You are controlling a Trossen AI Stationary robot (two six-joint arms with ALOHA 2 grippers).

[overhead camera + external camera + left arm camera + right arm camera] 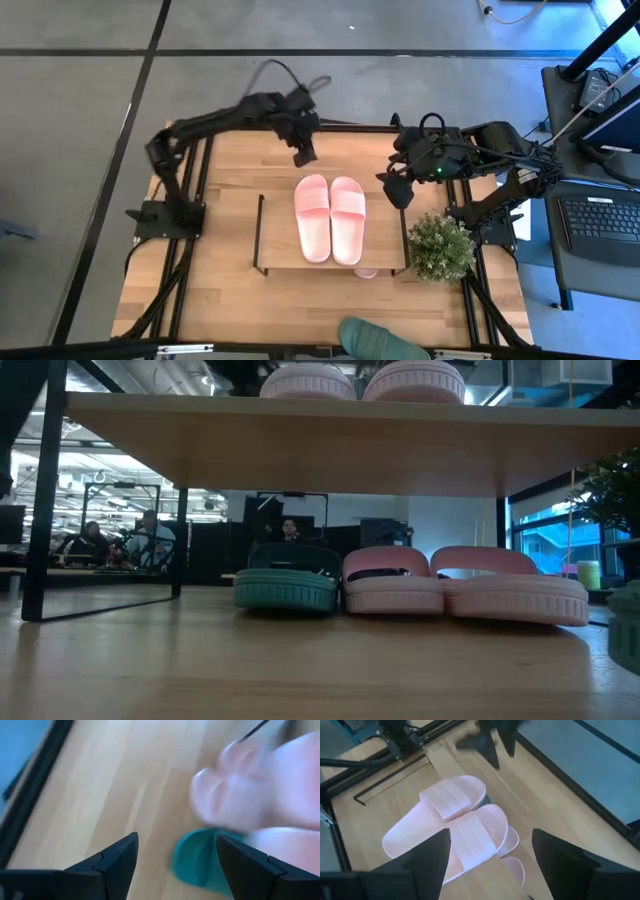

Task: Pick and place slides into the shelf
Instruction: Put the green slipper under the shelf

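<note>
A light pink pair of slides [330,218] lies side by side on the shelf's wooden top board [280,235]. Under the board, the low view shows a dark green slide [287,582] and two pink slides [393,582] standing on the table. Another green slide [375,340] lies at the table's near edge. My left gripper [303,155] is open and empty above the table, just beyond the shelf's far edge. Its wrist view shows the blurred pink slides [260,785] and the green slide [197,865]. My right gripper [398,190] is open and empty by the shelf's far right corner, above the pink pair [455,825].
A potted green plant [440,247] stands at the shelf's right end. The shelf's thin black wire legs [45,490] stand on the table. Bare wood lies left of the shelf [225,230]. People sit in the room beyond the table [130,540].
</note>
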